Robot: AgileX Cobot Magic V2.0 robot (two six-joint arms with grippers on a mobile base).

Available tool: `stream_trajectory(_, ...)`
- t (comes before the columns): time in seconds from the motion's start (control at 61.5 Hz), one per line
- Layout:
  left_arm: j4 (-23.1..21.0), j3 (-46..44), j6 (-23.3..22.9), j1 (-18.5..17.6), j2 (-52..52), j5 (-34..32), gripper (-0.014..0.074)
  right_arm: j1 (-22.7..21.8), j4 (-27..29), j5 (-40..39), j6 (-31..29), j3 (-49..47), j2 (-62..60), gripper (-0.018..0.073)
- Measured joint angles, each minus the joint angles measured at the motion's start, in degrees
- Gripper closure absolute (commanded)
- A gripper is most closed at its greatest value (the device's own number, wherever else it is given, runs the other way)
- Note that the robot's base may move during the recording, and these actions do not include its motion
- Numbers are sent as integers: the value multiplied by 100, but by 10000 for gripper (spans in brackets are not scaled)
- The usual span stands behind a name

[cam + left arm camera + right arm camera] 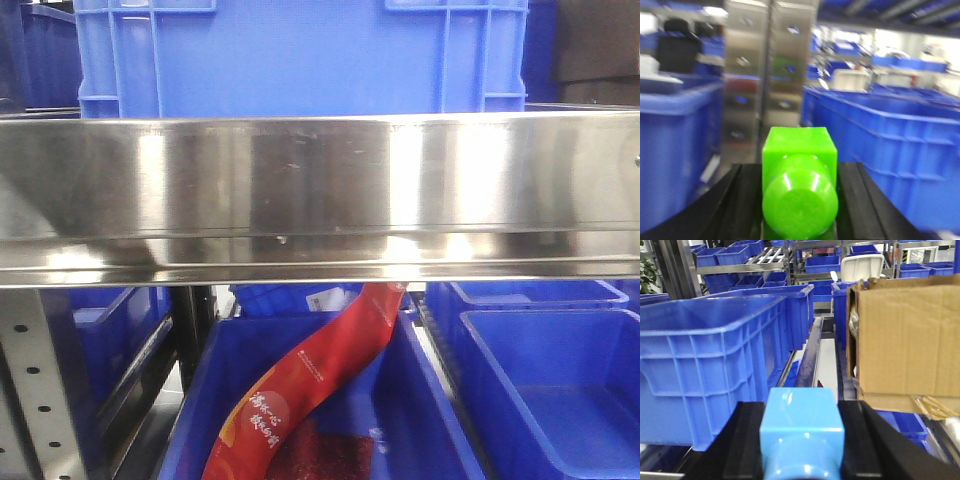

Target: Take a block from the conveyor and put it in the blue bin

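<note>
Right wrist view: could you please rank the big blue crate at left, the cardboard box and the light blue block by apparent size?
1. big blue crate
2. cardboard box, cut off by the frame edge
3. light blue block, smallest in view although it is nearest the camera

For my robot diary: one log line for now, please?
left gripper: holds green block | right gripper: holds light-blue block

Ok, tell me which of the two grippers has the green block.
The left gripper: the green block is clamped in it. The right gripper holds a light blue block instead.
</note>
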Motion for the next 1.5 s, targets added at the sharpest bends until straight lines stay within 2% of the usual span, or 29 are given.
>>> stream_trajectory(0.26,-63,-819,0,-878,1048,37,707,401,22,-41,-103,-732,721,721)
stream_trajectory(0.39,-63,-1765,0,-1382,2194,37,707,775,22,-472,-116,-1031,1385,721)
stream_trajectory(0.748,142,-4160,0,-2233,5168,37,707,1807,33,-1903,-116,-2141,3282,721)
stream_trajectory(0.861,267,-4761,11,-2388,5955,46,707,1999,33,-1944,-127,-2649,4059,721)
stream_trajectory(1.04,315,-5406,11,-2426,6872,60,703,2031,33,-1874,-127,-3437,5071,721)
stream_trajectory(1.122,328,-5579,11,-2426,7169,72,646,2031,33,-1641,-127,-3814,5416,721)
stream_trajectory(1.203,328,-5637,11,-2426,7346,81,530,2036,33,-1365,-127,-4122,5719,711)
stream_trajectory(1.268,328,-5637,11,-2426,7440,94,416,2036,33,-1126,-127,-4351,5992,644)
stream_trajectory(1.317,328,-5637,11,-2426,7463,108,342,2036,33,-1003,-127,-4484,6145,551)
stream_trajectory(1.365,328,-5637,11,-2426,7472,118,272,2036,33,-916,-127,-4589,6272,410)
stream_trajectory(1.414,328,-5641,11,-2426,7472,118,226,2036,33,-860,-127,-4676,6383,263)
stream_trajectory(1.495,328,-5655,11,-2426,7472,118,192,2036,33,-873,-127,-4756,6488,122)
